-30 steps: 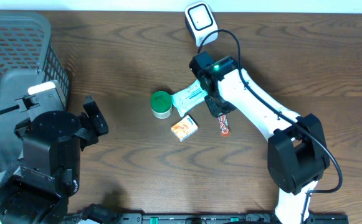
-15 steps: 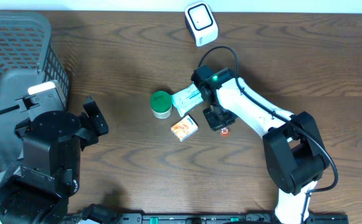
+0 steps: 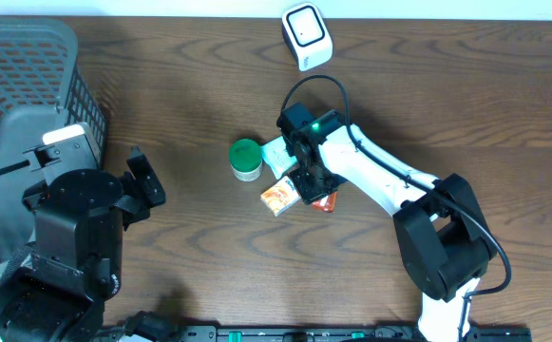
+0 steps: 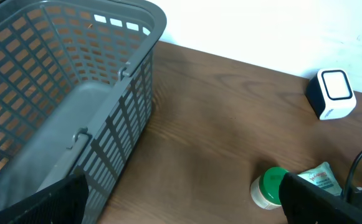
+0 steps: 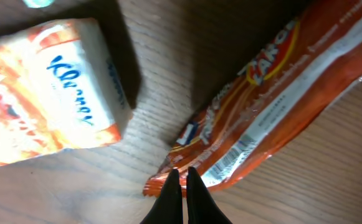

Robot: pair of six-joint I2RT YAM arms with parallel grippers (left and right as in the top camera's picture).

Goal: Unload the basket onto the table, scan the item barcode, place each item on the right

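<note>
Overhead, the right arm has swung down and leftward over the past second, away from the white scanner [image 3: 304,33] at the top of the frame. The right gripper [image 3: 314,187] now sits over the cluster of goods at centre, where a moment ago it hung higher up, nearer the scanner. The snack packet [image 3: 330,200], which I take to be the item to scan, showed only its lower part then. Now only its red end peeks out just right of the tissue pack [image 3: 280,195], so nothing has reached the scanner yet. From the right wrist, the fingers are pressed fully together with their tips at the packet's crimped end. I cannot tell whether a fold of wrapper is caught. The packet is glossy, crinkled film with a printed barcode facing up, and the tissue pack is soft and pillowy. A green-lidded jar [image 3: 246,160] and a pale flat pouch [image 3: 277,150] lie close by. The left gripper [image 4: 181,186] stands wide open and empty beside the grey lattice basket [image 4: 106,62].
</note>
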